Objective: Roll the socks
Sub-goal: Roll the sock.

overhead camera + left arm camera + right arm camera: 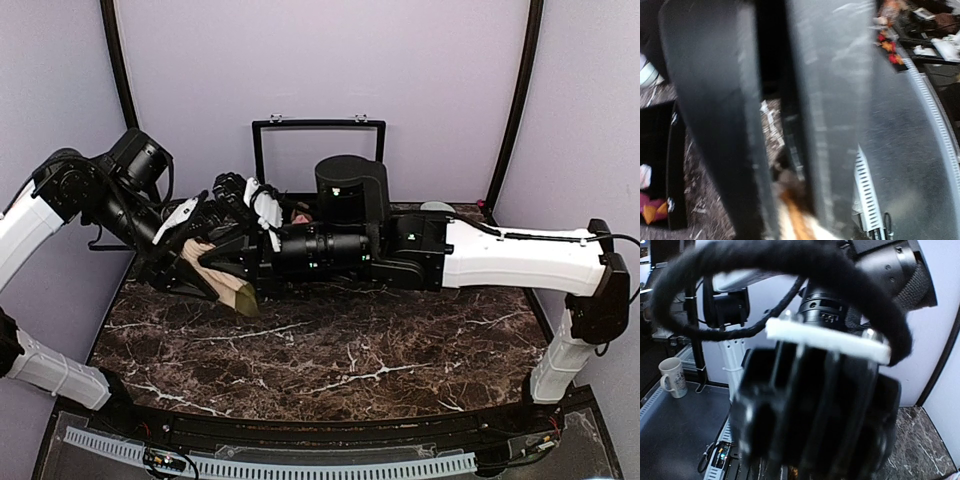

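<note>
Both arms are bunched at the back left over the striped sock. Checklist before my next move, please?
1. Striped sock on the table: ok; tan foot and olive toe stick out below the arms.
2. Left gripper jaws on that sock: cannot tell; blurred wrist view, striped fabric near the fingertips.
3. Right gripper jaws shut: ok; what they pinch, cannot tell.
4. Room between the wrists: not ok, crowded.
5. Pink sock: cannot tell; only a scrap shows.

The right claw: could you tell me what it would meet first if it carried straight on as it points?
Probably the left arm: its black wrist housing fills the right wrist view, directly ahead of the right claw. Depth is unclear; they may nearly touch.
</note>
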`<state>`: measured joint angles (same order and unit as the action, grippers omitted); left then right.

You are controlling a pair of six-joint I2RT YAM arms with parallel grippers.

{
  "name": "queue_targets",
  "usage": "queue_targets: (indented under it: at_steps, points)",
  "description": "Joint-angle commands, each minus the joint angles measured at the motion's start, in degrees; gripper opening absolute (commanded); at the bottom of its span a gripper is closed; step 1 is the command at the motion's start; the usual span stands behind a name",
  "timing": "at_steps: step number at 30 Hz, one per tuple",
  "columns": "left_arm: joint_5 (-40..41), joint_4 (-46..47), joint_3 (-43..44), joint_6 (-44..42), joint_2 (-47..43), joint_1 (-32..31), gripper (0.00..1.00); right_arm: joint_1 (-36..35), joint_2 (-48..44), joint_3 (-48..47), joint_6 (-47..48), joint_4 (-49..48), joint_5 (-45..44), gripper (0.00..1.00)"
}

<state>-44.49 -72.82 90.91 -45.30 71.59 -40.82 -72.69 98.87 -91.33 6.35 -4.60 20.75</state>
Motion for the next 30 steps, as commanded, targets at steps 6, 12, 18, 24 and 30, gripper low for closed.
queue_targets:
  at_steps: [6, 12, 18, 24, 30]
  points:
    - [26.62, 22.28, -8.58, 6.72, -5.81, -0.30, 0.45, 0.02, 1.67, 3.11, -11.65, -8.41, -28.00, 0.00]
    - [30.67, 27.63, -12.92, 4.82, -9.49, -0.32, 0.38, -0.19, 4.12, 3.68, -23.21, -16.15, -33.15, 0.00]
    - [39.06, 31.46, -15.27, 1.18, -10.89, -0.33, 0.17, -0.27, 7.13, -1.30, -30.50, -14.60, -32.11, 0.00]
    - [43.78, 38.00, -19.72, -2.04, -13.32, -0.50, 0.25, -0.43, 9.01, -3.01, -35.75, -14.96, -29.67, 0.00]
    - [45.89, 39.39, -20.00, -3.39, -13.83, -0.61, 0.00, -0.42, 9.59, -2.74, -36.33, -14.86, -27.05, 0.19]
